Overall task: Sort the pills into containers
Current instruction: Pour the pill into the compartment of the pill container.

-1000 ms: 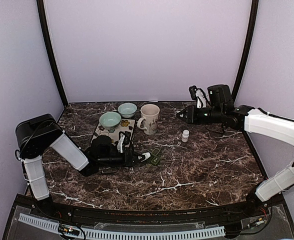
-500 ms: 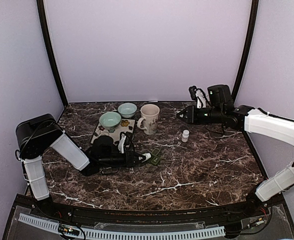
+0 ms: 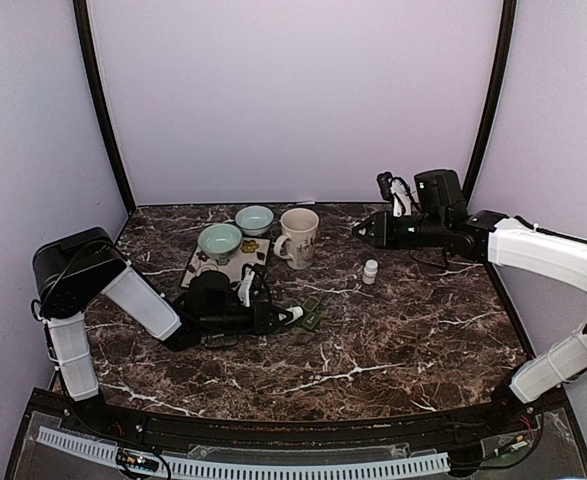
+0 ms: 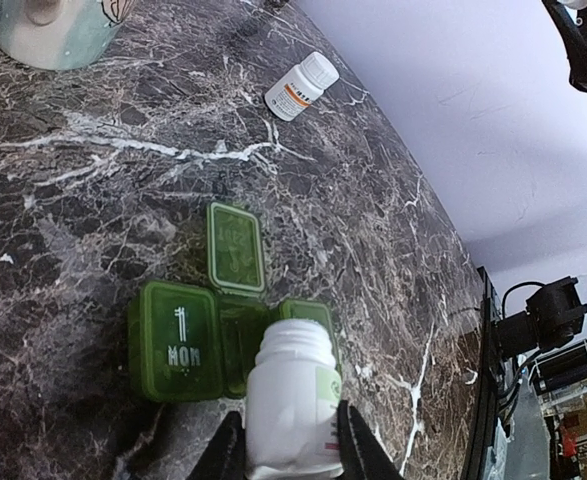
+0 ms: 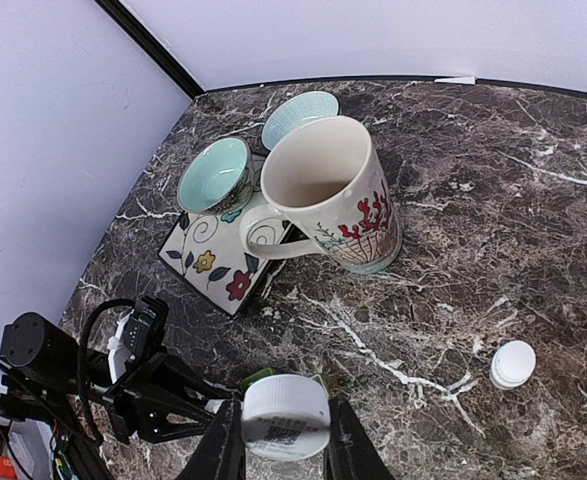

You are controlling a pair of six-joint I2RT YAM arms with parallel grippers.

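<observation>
My left gripper (image 4: 290,445) is shut on an uncapped white pill bottle (image 4: 293,405), held tilted with its mouth over the green pill organizer (image 4: 178,340). One of the organizer's lids stands open; the one marked MON is shut. In the top view the same gripper (image 3: 288,316) sits low at centre-left, just left of the organizer (image 3: 311,315). My right gripper (image 5: 283,440) is shut on a white ribbed cap (image 5: 285,415), held high at the back right (image 3: 358,229). A second small white bottle (image 3: 370,271), capped, stands on the table. I see no loose pills.
A floral mug (image 3: 298,237) stands behind the organizer. Two pale green bowls (image 3: 220,241) (image 3: 254,218) sit by a flowered tile (image 5: 213,265) at the back left. Purple walls close in the marble table (image 3: 403,340) on three sides.
Almost nothing: the left gripper and its bottle have crept a touch to the right over the organizer. The right arm is still.
</observation>
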